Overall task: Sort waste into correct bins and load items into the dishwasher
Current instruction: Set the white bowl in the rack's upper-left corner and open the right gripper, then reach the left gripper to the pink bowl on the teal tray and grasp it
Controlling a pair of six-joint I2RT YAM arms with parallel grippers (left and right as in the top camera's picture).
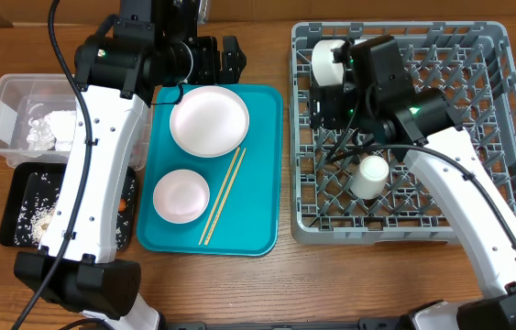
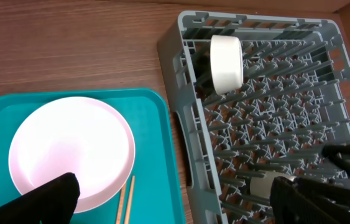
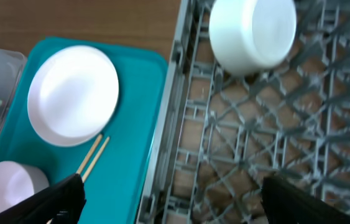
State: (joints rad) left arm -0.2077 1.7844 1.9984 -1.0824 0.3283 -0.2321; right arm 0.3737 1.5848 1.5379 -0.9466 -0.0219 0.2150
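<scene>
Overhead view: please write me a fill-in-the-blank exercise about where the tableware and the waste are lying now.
1. The chopsticks lie on the ___ tray, beside the small bowl.
2. The dish rack holds ___ white pieces: a bowl on its side and a small cup.
3. The crumpled napkin sits in the ___ tub.

Missing words: teal; two; clear.

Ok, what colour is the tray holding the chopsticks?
Teal; the tray shows best in the overhead view.
</scene>
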